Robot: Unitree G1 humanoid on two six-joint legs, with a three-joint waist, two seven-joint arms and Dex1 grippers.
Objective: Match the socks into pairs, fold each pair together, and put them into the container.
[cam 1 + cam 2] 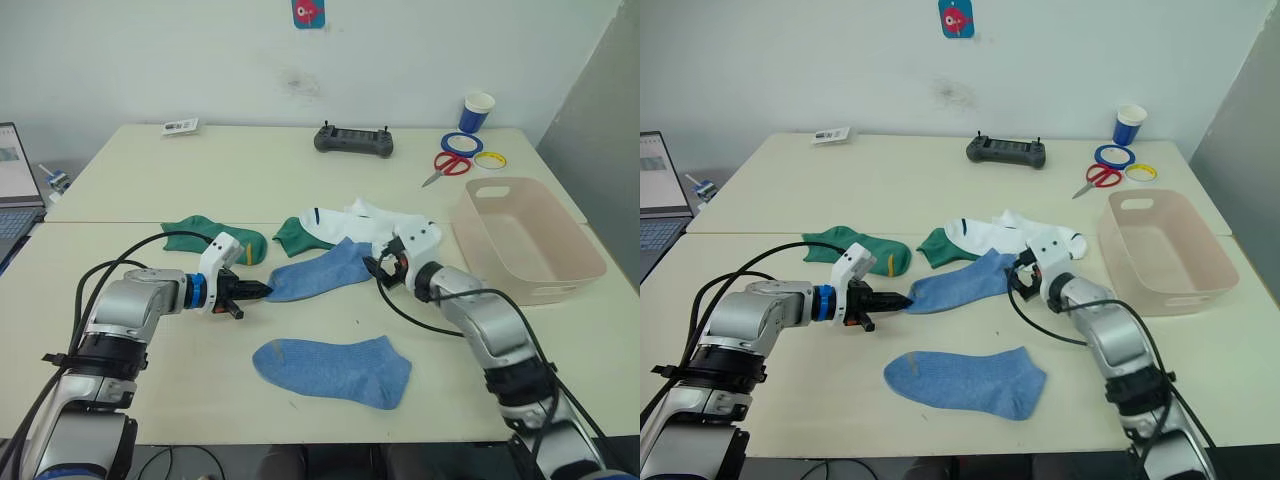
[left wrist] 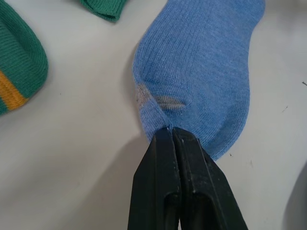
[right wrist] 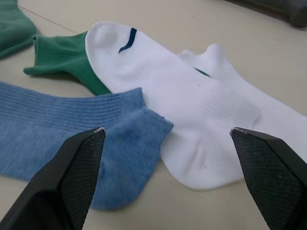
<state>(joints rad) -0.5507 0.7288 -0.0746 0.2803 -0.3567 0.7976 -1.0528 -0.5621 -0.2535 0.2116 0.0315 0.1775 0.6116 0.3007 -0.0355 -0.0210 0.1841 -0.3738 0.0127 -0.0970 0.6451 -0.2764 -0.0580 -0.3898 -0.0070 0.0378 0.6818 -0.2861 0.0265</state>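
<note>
A light blue sock (image 1: 322,268) lies mid-table, and my left gripper (image 1: 262,291) is shut on its toe end (image 2: 163,108). My right gripper (image 3: 167,130) stands open just over that sock's cuff end, touching nothing. A second light blue sock (image 1: 335,370) lies flat nearer the front edge. One dark green sock (image 1: 215,238) with a yellow mark lies to the left. Another green sock (image 1: 293,236) is partly covered by two overlapping white socks (image 1: 372,224), one showing a dark toe mark. The pink-beige container (image 1: 525,240) stands empty at the right.
Along the far side lie a black controller (image 1: 353,141), red scissors (image 1: 445,167), blue and yellow tape rolls (image 1: 463,144) and a paper cup (image 1: 477,111). A laptop (image 1: 15,190) sits at the far left, and a small card (image 1: 180,125) lies at the back.
</note>
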